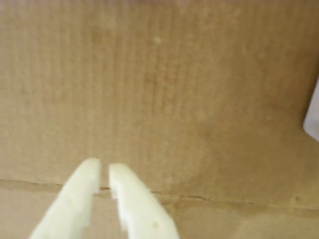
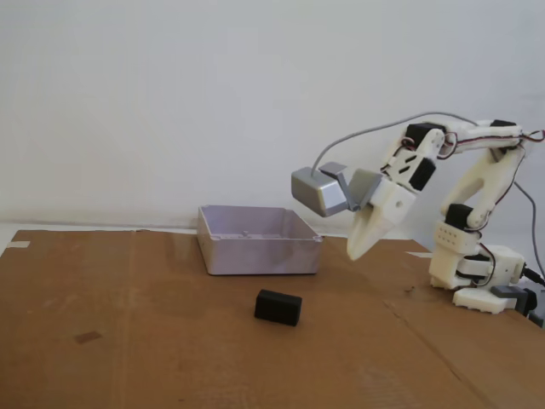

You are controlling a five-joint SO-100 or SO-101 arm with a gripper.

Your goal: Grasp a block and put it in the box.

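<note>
From the fixed view I see my pincer hanging in the air to the right of the box, its tips nearly together and holding nothing. The block lies on the cardboard-covered tabletop just in front of the box, untouched.

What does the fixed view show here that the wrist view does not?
Only the fixed view shows the black block, the whole box behind it, the whole arm and the grey camera mounted on it. Only the wrist view shows a close look at the fingertips, nearly together with nothing between them, and a crease in the cardboard. Both show the end effector raised above the brown cardboard, holding nothing.
</note>
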